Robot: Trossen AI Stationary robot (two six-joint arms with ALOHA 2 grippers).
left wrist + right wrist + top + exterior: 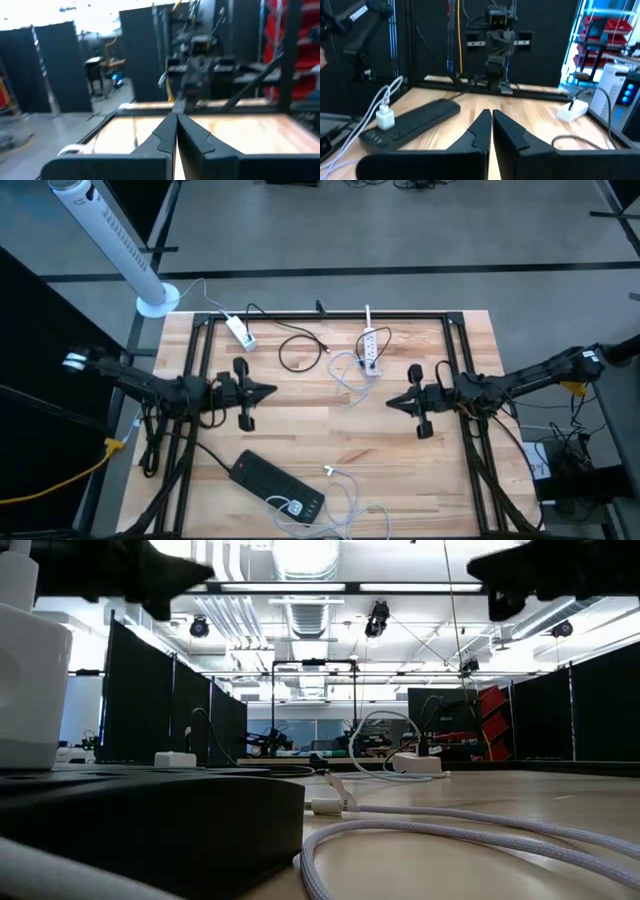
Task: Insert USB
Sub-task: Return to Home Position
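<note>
Both arms hang above the table, jaws closed on nothing.
Seen from the high view and taken from the table (320, 435) centre, the left gripper (271, 391) is at 9 o'clock and the right gripper (390, 401) at 3 o'clock, tips facing, well apart. In each wrist view the fingers meet at the tips. The outlet (268, 477) lies at 6 o'clock, with the charger (385, 119) plugged into its end and a white cable (390, 95) leading off. A white strip (371, 348) lies at 12 o'clock.

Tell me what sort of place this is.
Likely a robotics lab in an open hall: a left arm and right arm over a wooden table, black partition panels forming bays, exposed ceiling lights and pipes.
</note>
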